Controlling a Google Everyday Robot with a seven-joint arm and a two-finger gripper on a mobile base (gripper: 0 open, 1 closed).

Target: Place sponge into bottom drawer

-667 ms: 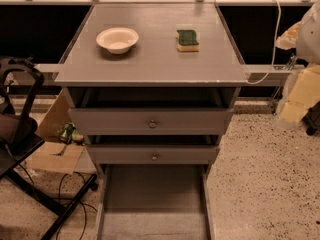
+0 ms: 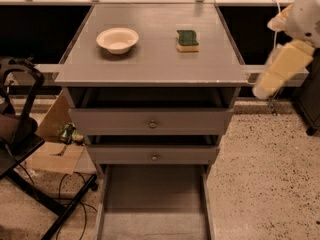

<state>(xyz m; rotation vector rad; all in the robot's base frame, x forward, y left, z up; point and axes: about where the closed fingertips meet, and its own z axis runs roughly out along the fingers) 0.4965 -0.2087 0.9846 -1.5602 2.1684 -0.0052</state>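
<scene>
The sponge (image 2: 187,40) lies flat on the grey surface (image 2: 150,66) of a drawer unit, green side up with yellow foam showing along its near edge, towards the far right part of the top. A white bowl (image 2: 117,39) stands upright to its left, well apart from it. The gripper (image 2: 272,79) hangs in the air off the right edge of the surface, pale and tilted down to the left, well apart from the sponge. It appears smeared, so I cannot tell how far open it is. Below the top, two drawers (image 2: 150,121) with round knobs are pulled out slightly. The bottom drawer (image 2: 152,204) is pulled far out towards the near side, its flat grey floor bare. A black chair (image 2: 15,134) and cardboard (image 2: 55,154) sit on the speckled floor at left.
</scene>
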